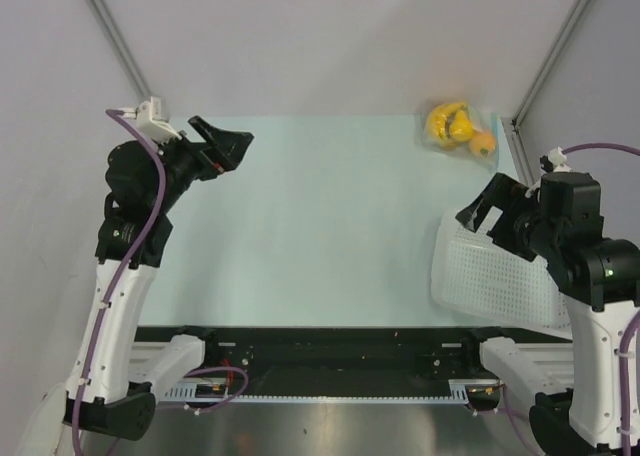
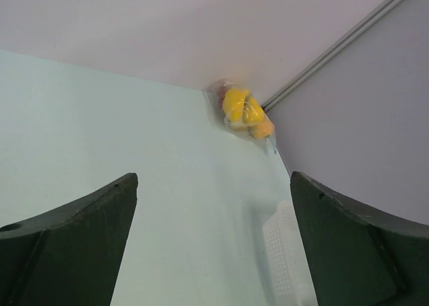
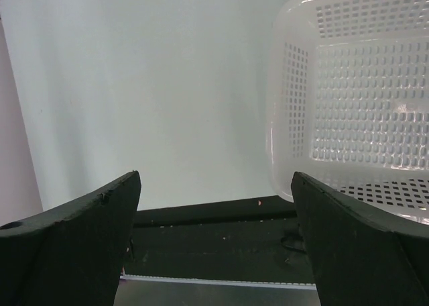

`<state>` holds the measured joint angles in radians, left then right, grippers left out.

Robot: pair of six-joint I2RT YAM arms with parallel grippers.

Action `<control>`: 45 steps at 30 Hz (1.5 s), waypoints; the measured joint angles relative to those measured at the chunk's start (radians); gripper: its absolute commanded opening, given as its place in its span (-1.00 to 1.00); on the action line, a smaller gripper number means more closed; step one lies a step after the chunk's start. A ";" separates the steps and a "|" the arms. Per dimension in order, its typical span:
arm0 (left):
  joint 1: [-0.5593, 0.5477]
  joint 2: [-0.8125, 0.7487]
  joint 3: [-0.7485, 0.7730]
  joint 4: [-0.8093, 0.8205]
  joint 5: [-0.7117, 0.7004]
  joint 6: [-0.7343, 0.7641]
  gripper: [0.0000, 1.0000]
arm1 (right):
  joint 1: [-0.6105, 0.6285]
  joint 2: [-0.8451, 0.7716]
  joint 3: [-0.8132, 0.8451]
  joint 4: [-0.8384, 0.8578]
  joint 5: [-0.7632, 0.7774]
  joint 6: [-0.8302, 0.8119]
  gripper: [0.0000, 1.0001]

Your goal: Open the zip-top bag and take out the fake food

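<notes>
The zip-top bag (image 1: 458, 126) lies shut at the table's far right corner, against the wall. Through the clear plastic I see the fake food: yellow fruit (image 1: 448, 122) and an orange piece (image 1: 483, 143). The bag also shows in the left wrist view (image 2: 244, 111), far ahead. My left gripper (image 1: 225, 138) is open and empty, raised at the far left of the table, pointing across towards the bag; its jaws stand wide apart (image 2: 213, 185). My right gripper (image 1: 487, 211) is open and empty at the right, above the basket's left rim (image 3: 216, 178).
A white perforated basket (image 1: 490, 276) sits at the near right, empty; it shows in the right wrist view (image 3: 362, 84) and faintly in the left wrist view (image 2: 285, 259). Walls close in the table at the back and sides. A black rail (image 1: 330, 351) runs along the near edge.
</notes>
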<state>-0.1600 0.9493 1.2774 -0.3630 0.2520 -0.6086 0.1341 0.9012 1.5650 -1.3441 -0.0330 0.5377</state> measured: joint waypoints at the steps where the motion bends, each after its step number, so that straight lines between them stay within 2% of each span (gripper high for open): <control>1: -0.010 0.006 0.000 0.000 0.003 0.000 0.99 | 0.000 0.016 0.002 -0.003 0.001 -0.001 0.99; 5: -0.087 0.038 0.000 -0.001 0.002 0.008 0.99 | -0.019 0.113 0.036 -0.006 0.000 -0.019 0.99; 8: -0.179 0.075 0.000 -0.001 -0.008 0.012 0.99 | -0.086 0.211 0.067 0.030 -0.023 -0.029 0.99; 12: -0.298 0.155 0.002 0.000 -0.012 0.034 0.99 | -0.255 0.360 0.073 0.172 -0.103 -0.016 1.00; 17: -0.385 0.286 0.052 -0.046 -0.009 0.099 0.99 | -0.378 0.538 0.075 0.386 -0.157 0.042 0.99; 24: -0.402 0.396 0.140 -0.102 0.079 0.274 0.99 | -0.463 0.747 0.076 0.711 -0.172 0.100 1.00; 29: -0.403 0.406 0.183 -0.119 0.130 0.408 0.99 | -0.509 0.977 0.105 0.898 -0.225 0.126 0.99; 35: -0.403 0.395 0.204 -0.146 0.117 0.536 0.99 | -0.522 1.294 0.308 0.936 -0.256 0.114 0.99; 39: -0.403 0.391 0.204 -0.181 0.088 0.596 0.99 | -0.509 1.380 0.370 0.933 -0.251 0.114 1.00; 45: -0.403 0.391 0.204 -0.206 0.062 0.640 0.99 | -0.475 1.426 0.403 0.977 -0.235 0.158 0.99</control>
<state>-0.5629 1.3403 1.4815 -0.5690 0.3138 0.0311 -0.3408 2.3268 1.9682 -0.3676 -0.2680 0.6960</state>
